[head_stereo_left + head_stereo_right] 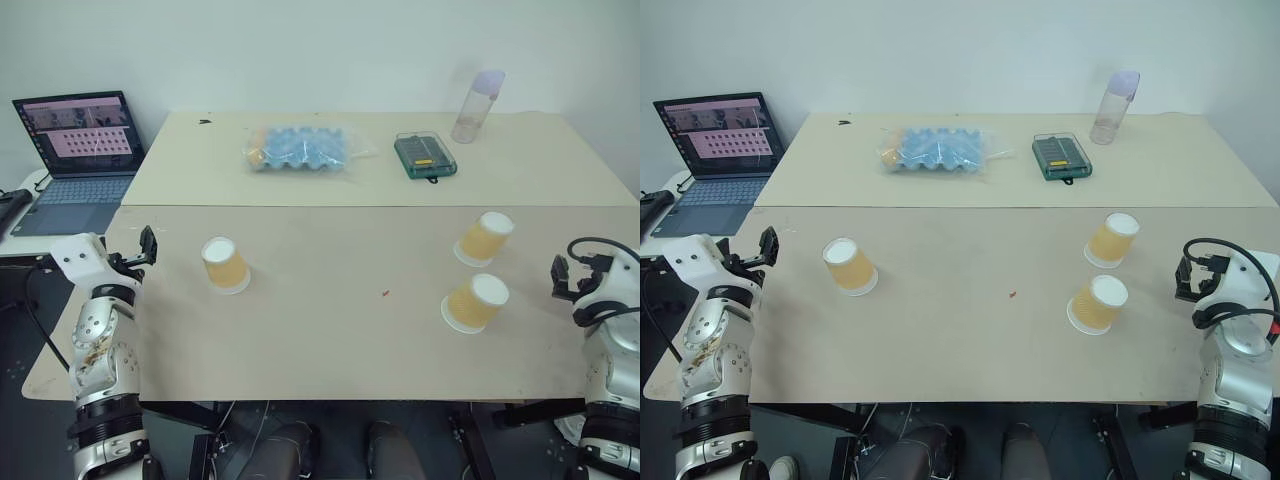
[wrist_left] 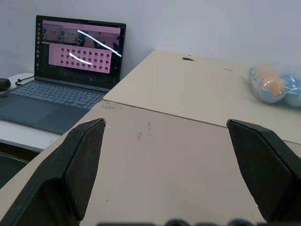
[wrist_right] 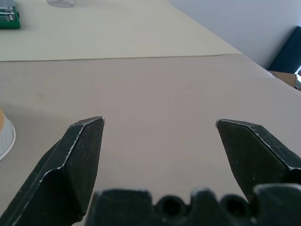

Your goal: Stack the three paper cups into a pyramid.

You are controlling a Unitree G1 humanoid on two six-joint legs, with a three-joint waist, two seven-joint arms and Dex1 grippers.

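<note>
Three paper cups with yellow-orange sides stand apart on the tan table [image 1: 340, 330], each with its wider end down. One cup [image 1: 225, 265] is on the left side. Two cups [image 1: 484, 239] [image 1: 475, 302] sit close together on the right. My left gripper [image 1: 148, 247] hovers open at the table's left edge, a short way left of the left cup, and in the left wrist view its fingers [image 2: 84, 155] are spread with nothing between them. My right gripper [image 1: 562, 278] is open at the right edge, to the right of the nearer cup. A cup's white rim [image 3: 4, 134] shows beside the empty right gripper [image 3: 160, 121].
On the far half of the table lie a bagged blue egg tray [image 1: 298, 148], a green case [image 1: 424, 155] and a tall clear bottle [image 1: 477, 105]. An open laptop [image 1: 80, 150] sits on a side table to the left. A seam [image 1: 380, 207] crosses the tabletop.
</note>
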